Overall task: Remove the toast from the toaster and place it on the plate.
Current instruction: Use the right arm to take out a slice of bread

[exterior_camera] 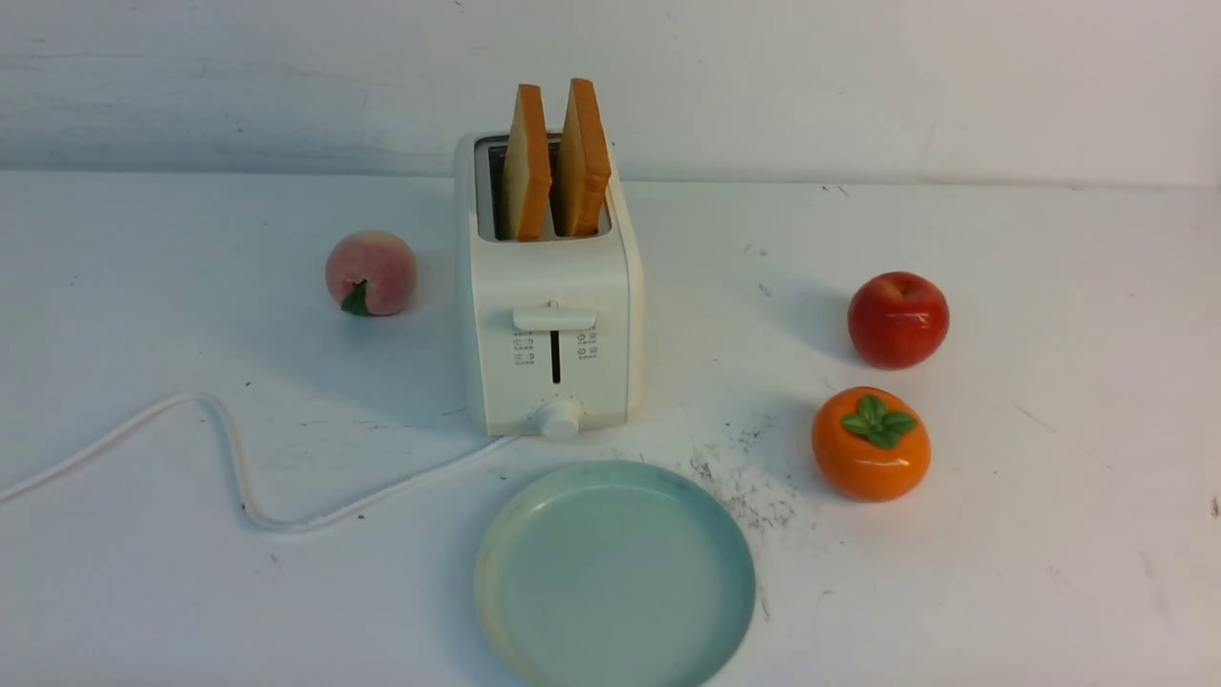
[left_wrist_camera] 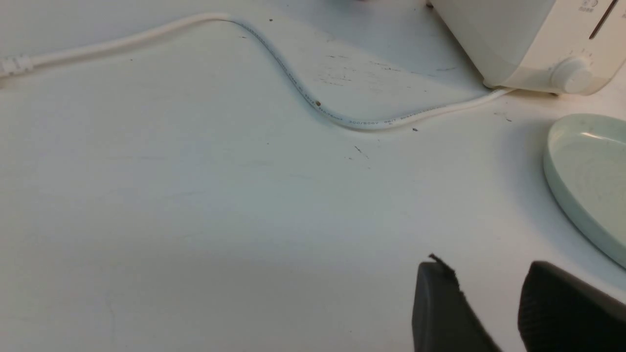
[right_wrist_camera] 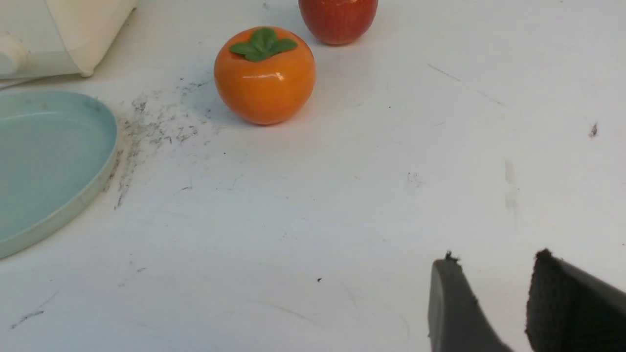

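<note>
Two slices of toast (exterior_camera: 555, 162) stand upright in the slots of the cream-white toaster (exterior_camera: 553, 315) at the middle of the table. The pale teal plate (exterior_camera: 615, 575) lies bare just in front of it. Neither arm shows in the front view. In the left wrist view my left gripper (left_wrist_camera: 486, 266) hangs open over bare table, with nothing between its fingers, away from the plate's rim (left_wrist_camera: 562, 186) and the toaster's knob (left_wrist_camera: 570, 76). My right gripper (right_wrist_camera: 494, 259) is open and empty too, above the table to the plate's (right_wrist_camera: 93, 190) right.
A peach (exterior_camera: 370, 272) sits left of the toaster. A red apple (exterior_camera: 898, 319) and an orange persimmon (exterior_camera: 870, 444) sit to the right. The toaster's white cord (exterior_camera: 229, 458) snakes across the table's left side. A wall stands behind the table.
</note>
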{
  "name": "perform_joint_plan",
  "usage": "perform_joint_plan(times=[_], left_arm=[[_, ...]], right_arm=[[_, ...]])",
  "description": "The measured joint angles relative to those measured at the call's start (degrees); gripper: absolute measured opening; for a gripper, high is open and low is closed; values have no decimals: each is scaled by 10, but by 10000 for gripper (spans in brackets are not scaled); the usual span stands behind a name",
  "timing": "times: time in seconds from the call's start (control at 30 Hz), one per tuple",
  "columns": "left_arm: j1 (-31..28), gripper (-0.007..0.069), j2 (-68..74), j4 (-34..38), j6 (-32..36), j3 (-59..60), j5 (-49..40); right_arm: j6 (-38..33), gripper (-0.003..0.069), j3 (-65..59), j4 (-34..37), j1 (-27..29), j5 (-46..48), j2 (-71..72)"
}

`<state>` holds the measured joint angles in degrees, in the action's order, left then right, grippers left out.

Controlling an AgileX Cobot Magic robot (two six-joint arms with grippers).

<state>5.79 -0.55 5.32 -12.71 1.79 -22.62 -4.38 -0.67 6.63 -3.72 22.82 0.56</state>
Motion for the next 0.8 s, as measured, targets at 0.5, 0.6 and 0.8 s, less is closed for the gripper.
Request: perform_joint_plan(times=[0.5, 0.6, 0.8], left_arm=[[0, 238, 0, 0, 1, 0, 1], [0, 238, 0, 10, -2, 0, 14], [0, 238, 0, 230, -120, 0, 145]], right_arm=[[-2, 240, 0, -5, 0, 0, 0], [-2, 240, -1, -9, 0, -4, 0], [93, 240, -7, 130, 0, -77, 0]])
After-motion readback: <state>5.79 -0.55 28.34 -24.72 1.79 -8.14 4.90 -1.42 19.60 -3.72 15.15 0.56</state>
